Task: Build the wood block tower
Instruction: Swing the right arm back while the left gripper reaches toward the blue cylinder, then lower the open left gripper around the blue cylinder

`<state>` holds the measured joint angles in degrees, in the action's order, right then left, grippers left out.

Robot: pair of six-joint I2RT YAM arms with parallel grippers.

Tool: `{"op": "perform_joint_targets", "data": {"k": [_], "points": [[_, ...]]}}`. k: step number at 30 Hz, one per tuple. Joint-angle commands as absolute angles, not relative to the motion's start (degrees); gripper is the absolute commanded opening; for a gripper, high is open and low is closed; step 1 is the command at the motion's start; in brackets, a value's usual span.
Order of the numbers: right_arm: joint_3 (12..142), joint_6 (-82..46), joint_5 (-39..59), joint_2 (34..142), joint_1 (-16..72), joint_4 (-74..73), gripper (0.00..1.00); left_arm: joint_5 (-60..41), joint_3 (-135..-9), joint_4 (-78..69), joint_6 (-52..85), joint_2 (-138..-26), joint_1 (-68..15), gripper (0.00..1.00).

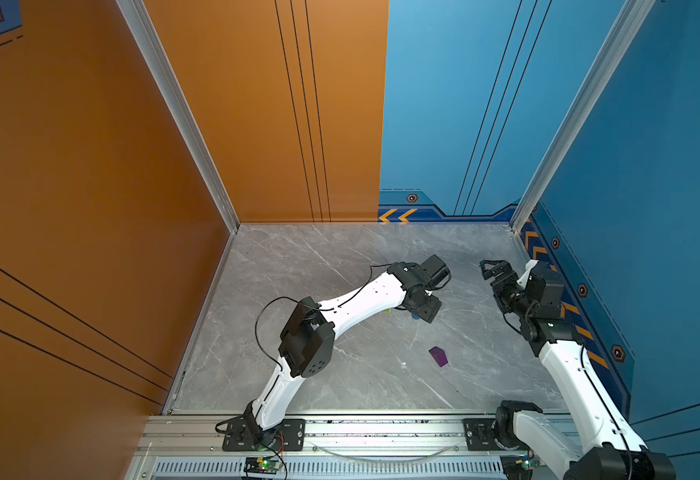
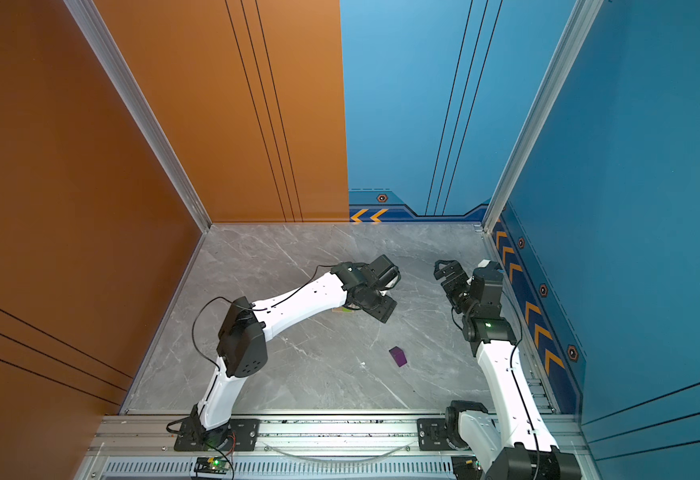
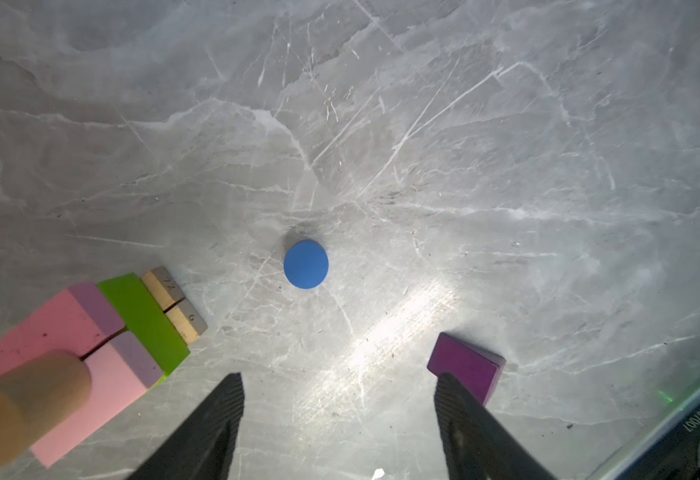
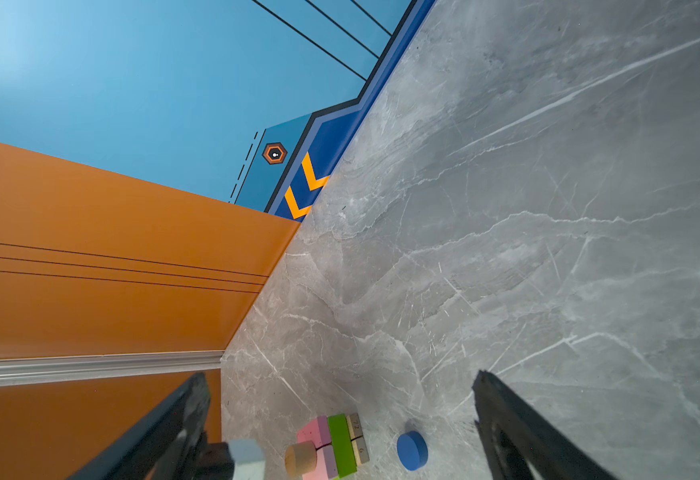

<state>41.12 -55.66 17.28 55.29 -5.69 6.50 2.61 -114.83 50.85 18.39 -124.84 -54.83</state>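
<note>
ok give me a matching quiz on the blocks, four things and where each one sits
Things:
1. blue disc
2. purple block
3. tan cylinder
4. green bar

Places:
A. on top of the pink slabs
B. lying across the two tan bars
C. flat on the table, in front of the open left tool
D. on the table, the block farthest from the pink slabs

Pairs: 1-C, 2-D, 3-A, 4-B

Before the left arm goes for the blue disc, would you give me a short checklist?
1. The left gripper open, empty: ok.
2. The blue disc loose on the table: ok.
3. The gripper around the disc: not ok, it lies ahead.
4. The tan cylinder upright on the pink slabs: ok.
5. The purple block apart from the stack: ok.
6. The right gripper open, away from the stack: ok.
</note>
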Motion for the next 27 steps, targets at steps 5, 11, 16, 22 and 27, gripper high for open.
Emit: {"op": "perform_joint_targets", "data": {"k": [5,11,16,22,27], "points": [[39.73,-57.30,22.20,56.15,-7.12,2.11,1.00,3.81,-119.87,55.23,18.11,-129.74,-54.90,0.75],[39.79,-57.13,22.68,56.51,-7.38,1.84,1.00,5.74,-123.10,57.39,18.31,-133.28,-54.76,0.75],[39.69,-56.95,22.70,56.77,-7.56,1.93,1.00,6.90,-124.65,57.37,19.24,-135.43,-54.58,0.76],[39.89,-56.78,22.83,57.17,-7.82,2.02,1.00,7.84,-126.92,57.34,20.34,-137.94,-54.09,0.73],[39.82,-56.60,22.94,57.39,-7.91,2.07,1.00,9.08,-128.48,57.39,20.62,-139.86,-53.96,0.67]]}}
